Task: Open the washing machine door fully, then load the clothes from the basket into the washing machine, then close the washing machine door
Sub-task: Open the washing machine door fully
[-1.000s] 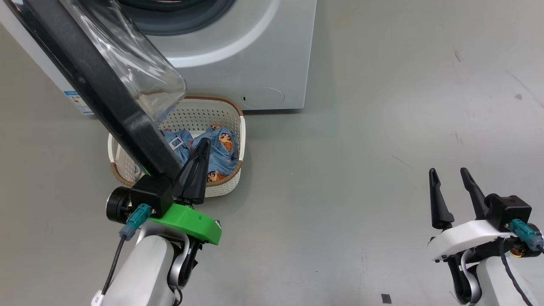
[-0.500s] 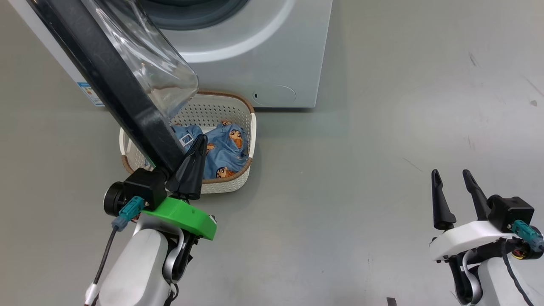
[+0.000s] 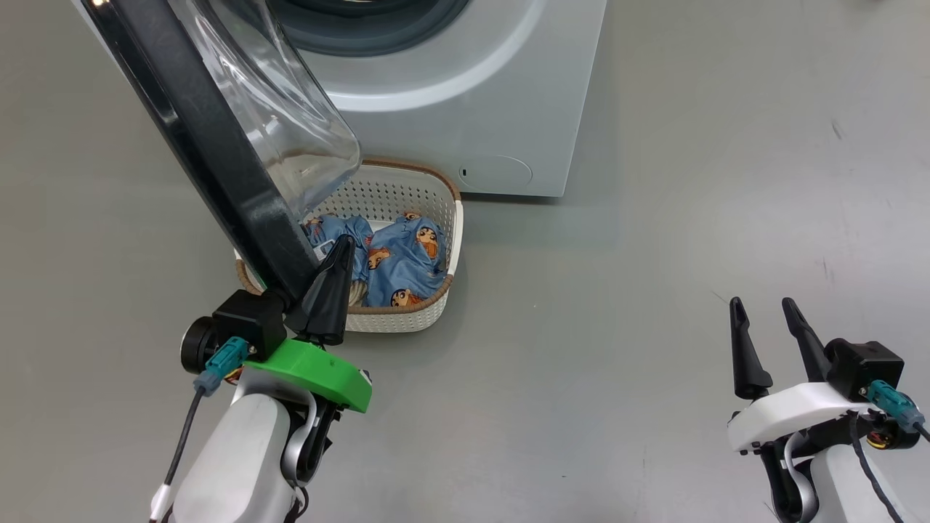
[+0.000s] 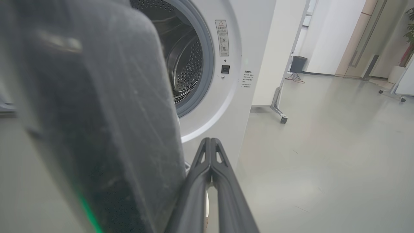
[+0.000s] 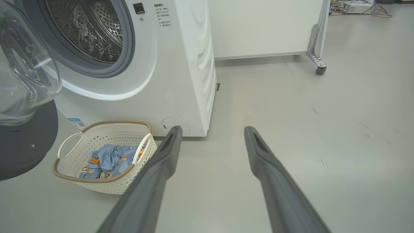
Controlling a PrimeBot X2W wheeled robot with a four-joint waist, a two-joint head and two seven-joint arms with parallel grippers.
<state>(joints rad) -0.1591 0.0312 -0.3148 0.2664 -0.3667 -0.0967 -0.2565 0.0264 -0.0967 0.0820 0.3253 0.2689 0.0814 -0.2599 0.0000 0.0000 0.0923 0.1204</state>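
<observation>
**Door swung out, basket of clothes parked under it**

In the head view the washing machine door (image 3: 218,152) stood swung out from the washing machine (image 3: 479,102), seen nearly edge-on. Its black rim ran as one long diagonal from the upper left down to the left end effector (image 3: 344,247). The glass bowl (image 3: 298,123) bulged off to the right, over the basket (image 3: 407,317). The frame cut off the door's top, and the door hid the basket's left part.

The left end effector was closed, fingers (image 4: 200,181) pinched together with nothing between them. It sat right up against the rim's lower edge, though I couldn't tell if it was actually pressing on it. In the left wrist view the rim was just a big dark blur.

The basket sat on the floor (image 3: 617,305) just in front of the machine, with the clothes (image 3: 407,254) heaped inside. The steel drum (image 5: 87,29) showed through the open mouth in the right wrist view, top cut off. Way over on the right, the right end effector (image 3: 762,303) hung wide open above the floor, holding nothing, well apart from everything.
</observation>
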